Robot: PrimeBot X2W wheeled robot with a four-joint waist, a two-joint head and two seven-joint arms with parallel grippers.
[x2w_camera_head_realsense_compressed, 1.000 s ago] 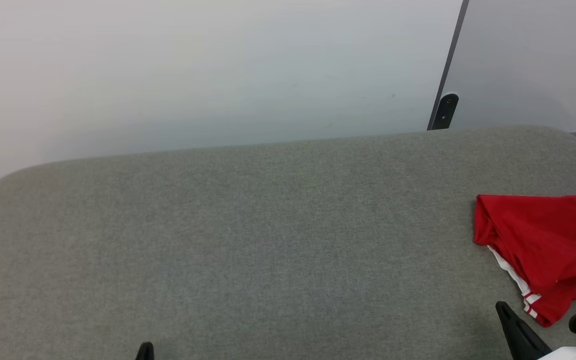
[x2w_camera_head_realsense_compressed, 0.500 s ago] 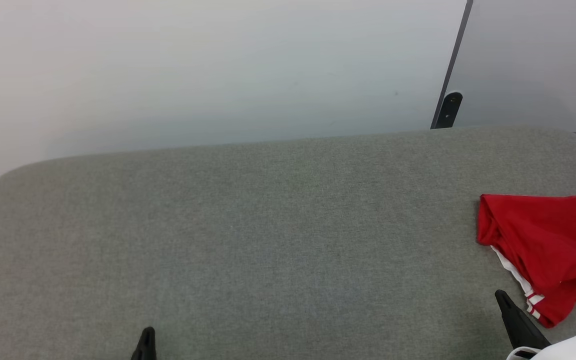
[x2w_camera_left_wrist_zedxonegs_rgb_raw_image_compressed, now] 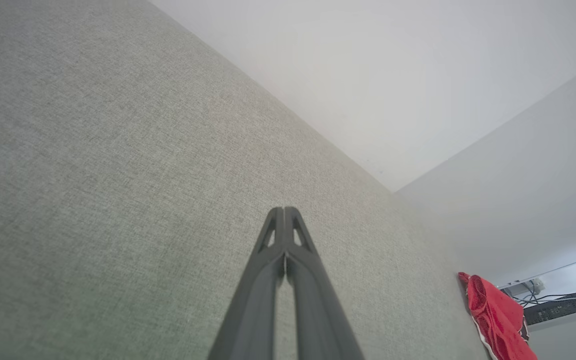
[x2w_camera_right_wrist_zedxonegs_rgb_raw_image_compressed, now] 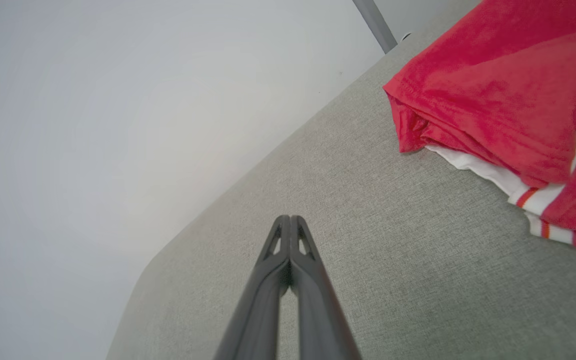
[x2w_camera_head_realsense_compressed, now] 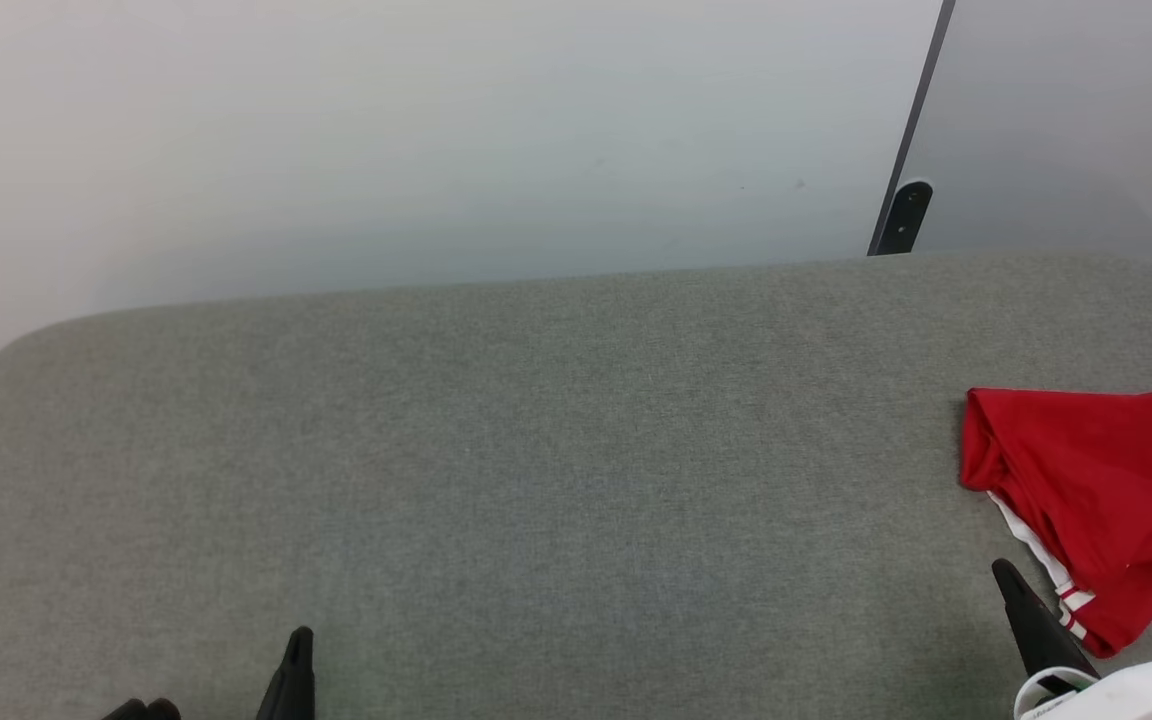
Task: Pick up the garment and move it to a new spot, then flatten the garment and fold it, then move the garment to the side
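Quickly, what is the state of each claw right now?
Left claw: closed, holding nothing.
Right claw: closed, holding nothing; the shirt lies beside it.

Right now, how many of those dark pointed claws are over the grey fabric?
2. The left end effector, shut, at the head view's lower left; the right end effector, shut, at the lower right, near the red jersey.

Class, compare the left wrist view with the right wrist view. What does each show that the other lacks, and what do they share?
Left wrist view, not the right: the shut left gripper, plus cables and a black box beyond the cushion.
Right wrist view, not the left: the shut right gripper, white-and-red striped trim and a dark post.
Shared: the red jersey, the grey cushion and the pale wall.
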